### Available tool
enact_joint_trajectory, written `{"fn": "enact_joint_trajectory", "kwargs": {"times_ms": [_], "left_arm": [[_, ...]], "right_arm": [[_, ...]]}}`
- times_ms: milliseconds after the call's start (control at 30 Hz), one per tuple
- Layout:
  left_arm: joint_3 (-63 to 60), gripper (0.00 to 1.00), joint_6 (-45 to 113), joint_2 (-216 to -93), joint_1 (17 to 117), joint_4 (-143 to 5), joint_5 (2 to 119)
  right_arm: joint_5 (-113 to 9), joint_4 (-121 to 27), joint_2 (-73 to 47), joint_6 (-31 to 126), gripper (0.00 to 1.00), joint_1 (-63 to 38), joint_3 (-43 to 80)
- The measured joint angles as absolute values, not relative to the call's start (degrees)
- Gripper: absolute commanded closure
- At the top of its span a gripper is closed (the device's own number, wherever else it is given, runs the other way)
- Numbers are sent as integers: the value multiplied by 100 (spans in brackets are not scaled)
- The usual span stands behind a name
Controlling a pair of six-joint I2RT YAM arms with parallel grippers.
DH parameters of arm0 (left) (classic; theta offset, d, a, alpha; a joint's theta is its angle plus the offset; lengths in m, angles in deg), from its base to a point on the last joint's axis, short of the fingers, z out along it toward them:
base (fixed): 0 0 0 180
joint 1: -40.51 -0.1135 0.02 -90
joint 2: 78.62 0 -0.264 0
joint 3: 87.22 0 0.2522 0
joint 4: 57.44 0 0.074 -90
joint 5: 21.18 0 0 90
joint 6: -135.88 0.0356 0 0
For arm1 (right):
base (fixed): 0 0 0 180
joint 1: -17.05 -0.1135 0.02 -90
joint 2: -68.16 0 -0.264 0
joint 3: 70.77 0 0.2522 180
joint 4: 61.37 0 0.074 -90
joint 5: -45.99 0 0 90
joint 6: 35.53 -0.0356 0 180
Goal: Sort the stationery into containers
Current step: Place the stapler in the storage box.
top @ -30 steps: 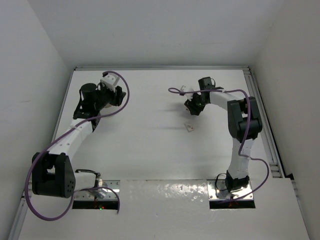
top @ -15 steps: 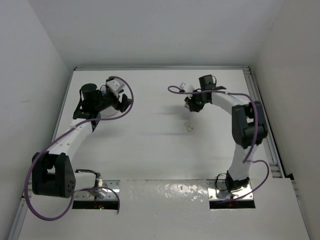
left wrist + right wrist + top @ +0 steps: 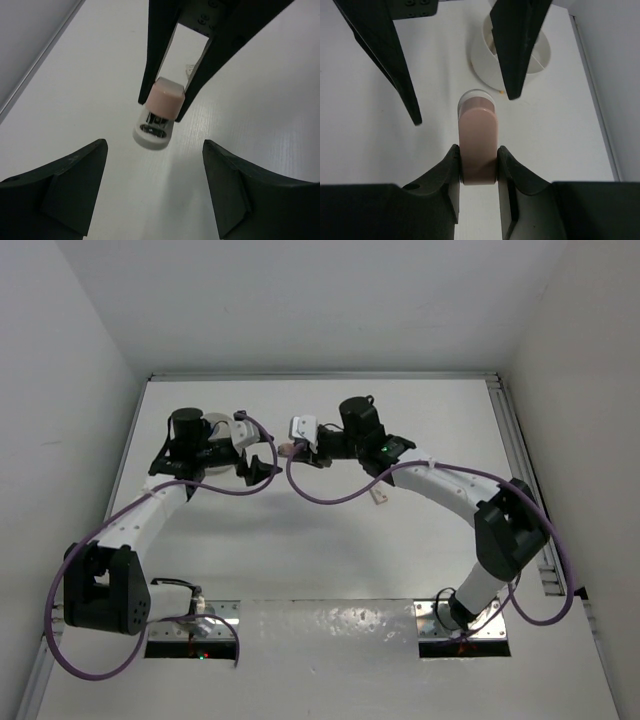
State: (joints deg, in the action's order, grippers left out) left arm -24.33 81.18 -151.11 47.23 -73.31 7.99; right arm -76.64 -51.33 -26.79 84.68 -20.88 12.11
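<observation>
The right gripper (image 3: 163, 109) clamps the pink eraser (image 3: 166, 96).

Change noted: grippers converge over the table's (image 3: 330, 550) middle.
Right gripper (image 3: 292, 447) swings left from nearer the far right corner; left gripper (image 3: 262, 467) shifts right, jaws spread wider.

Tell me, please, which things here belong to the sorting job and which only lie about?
Job: pink item in right hand; open left hand; white container; small block.
Lying about: purple cables; side rail.
</observation>
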Motion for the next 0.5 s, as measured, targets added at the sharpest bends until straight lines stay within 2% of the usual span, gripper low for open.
{"fn": "enact_joint_trajectory", "kwargs": {"times_ms": [167,233,267,367,467,500], "left_arm": [[-2429,41,8403,-15083,4721,-7634,774],[-2429,51,8497,-15070,4721,-7752,777],[-2429,59,8547,-15061,4721,-7787,774],[-2427,70,8654,-15059,4719,-7835,777],[-2420,73,8730,-15059,4717,-7903,772],[-2409,78,8765,-15059,4719,-7938,772]], "right_arm": [[-7806,-5369,-2942,8342,100,-2270,1213],[-7851,-5387,-2966,8331,100,-2314,1213],[-7865,-5402,-2966,8331,100,-2331,1213],[-7882,-5463,-2966,8333,100,-2355,1220],[-7886,-5472,-2966,8342,100,-2359,1222],[-7891,-5468,-2966,8344,100,-2359,1222]]}}
